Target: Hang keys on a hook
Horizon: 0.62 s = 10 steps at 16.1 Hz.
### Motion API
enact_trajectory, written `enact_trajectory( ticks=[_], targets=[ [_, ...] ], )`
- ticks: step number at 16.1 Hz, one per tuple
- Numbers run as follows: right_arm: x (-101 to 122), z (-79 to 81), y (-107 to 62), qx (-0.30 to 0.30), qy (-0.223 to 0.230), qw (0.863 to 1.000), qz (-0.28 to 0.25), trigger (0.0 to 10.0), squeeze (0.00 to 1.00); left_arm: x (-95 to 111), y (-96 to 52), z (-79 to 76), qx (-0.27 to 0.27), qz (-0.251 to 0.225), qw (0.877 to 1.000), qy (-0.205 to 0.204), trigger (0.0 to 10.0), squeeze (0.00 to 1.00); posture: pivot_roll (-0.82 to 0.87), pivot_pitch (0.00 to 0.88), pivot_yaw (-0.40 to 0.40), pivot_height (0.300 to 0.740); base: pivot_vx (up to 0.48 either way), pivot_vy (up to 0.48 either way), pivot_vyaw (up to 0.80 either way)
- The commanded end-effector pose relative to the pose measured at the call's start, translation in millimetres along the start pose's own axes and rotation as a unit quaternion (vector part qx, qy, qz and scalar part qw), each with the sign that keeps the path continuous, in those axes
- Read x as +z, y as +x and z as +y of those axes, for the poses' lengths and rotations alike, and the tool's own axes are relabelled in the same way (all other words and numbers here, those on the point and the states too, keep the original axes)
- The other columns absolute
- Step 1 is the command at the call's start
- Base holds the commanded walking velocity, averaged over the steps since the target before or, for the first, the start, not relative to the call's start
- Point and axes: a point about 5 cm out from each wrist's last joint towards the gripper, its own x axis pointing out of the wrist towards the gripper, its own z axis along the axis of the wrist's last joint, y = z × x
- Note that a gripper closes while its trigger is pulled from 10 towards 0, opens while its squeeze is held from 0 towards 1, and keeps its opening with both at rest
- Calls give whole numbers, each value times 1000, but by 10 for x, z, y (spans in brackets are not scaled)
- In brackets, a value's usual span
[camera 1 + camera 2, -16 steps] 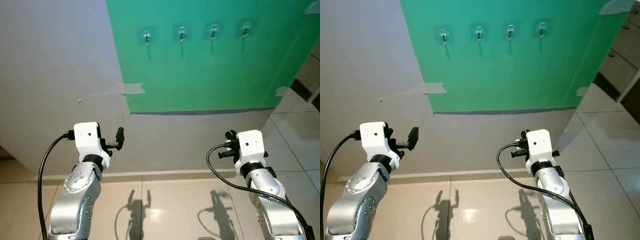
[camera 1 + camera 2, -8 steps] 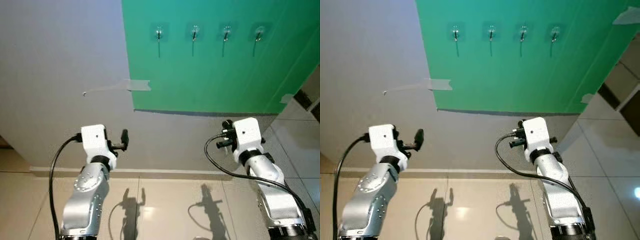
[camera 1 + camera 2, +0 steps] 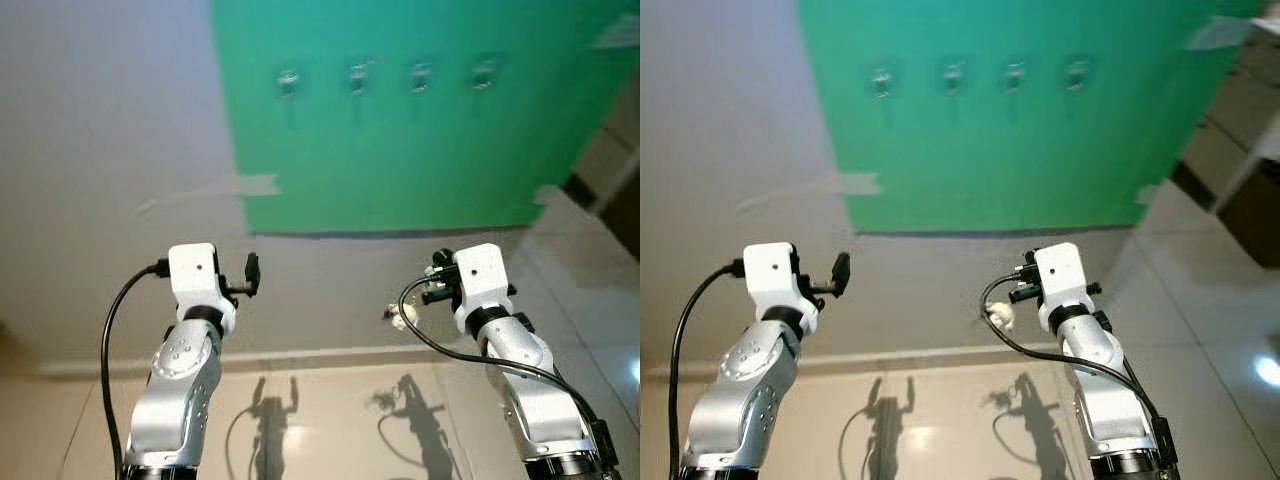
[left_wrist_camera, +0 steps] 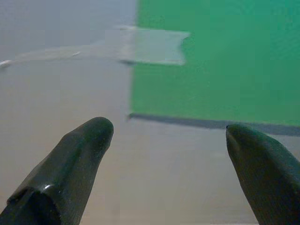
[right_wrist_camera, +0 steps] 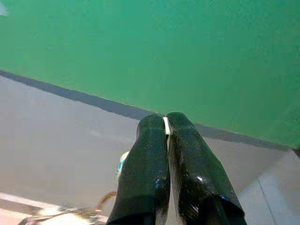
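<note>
A row of several small clear hooks [image 3: 358, 77] sits high on a green panel [image 3: 400, 160] fixed to the grey wall ahead. My right gripper [image 5: 165, 119] is raised below the panel's lower right part, shut on a thin white strip. From it a pale bunch of keys [image 3: 400, 318] dangles and looks blurred; the keys [image 5: 70, 213] also hang below the fingers in the right wrist view. My left gripper [image 3: 252, 272] is held up to the left at about the same height, open with nothing between its fingers [image 4: 84, 154]. Both grippers are well below the hooks.
A strip of tape [image 3: 255, 185] holds the panel's left edge to the wall. A pale baseboard [image 3: 300, 355] runs along the glossy tiled floor [image 3: 320, 420]. Dark furniture [image 3: 1250, 190] stands at the far right.
The whole view has shifted and blurred, so the camera moved. The keys have swung into sight beneath my right gripper. The left gripper keeps its pose.
</note>
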Motion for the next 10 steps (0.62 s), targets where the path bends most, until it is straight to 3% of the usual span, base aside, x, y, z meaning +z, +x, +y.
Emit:
enact_trajectory(
  ticks=[1, 4, 7, 9, 10],
  targets=[
    [-9, -18, -1, -5, -4, 1000, 0, 0, 0, 15, 16, -26, -2, -2, 1000, 5, 10000, 0, -214, 0, 11, 736, 480, 0, 0],
    [-30, -25, -6, -9, -4, 1000, 1, 0, 0, 4, 2, -24, -4, 1, 1000, 3, 10000, 0, -216, 0, 22, 736, 480, 0, 0],
    [-64, -53, -34, -15, -7, 1000, 4, 0, 0, -19, -240, 26, -22, 31, 999, -15, 10000, 0, -214, 0, 42, 736, 471, 0, 0],
    [-77, -63, -54, -21, -3, 1000, 7, 0, 0, -49, -277, 109, -14, 49, 999, -20, 10000, 0, -208, 0, 47, 736, 456, 0, 0],
    [-95, -74, -81, -25, 2, 1000, 11, 0, 0, -92, -284, 154, -7, 62, 998, -23, 10000, 0, -206, 0, 47, 736, 0, 0, 0]
  ],
)
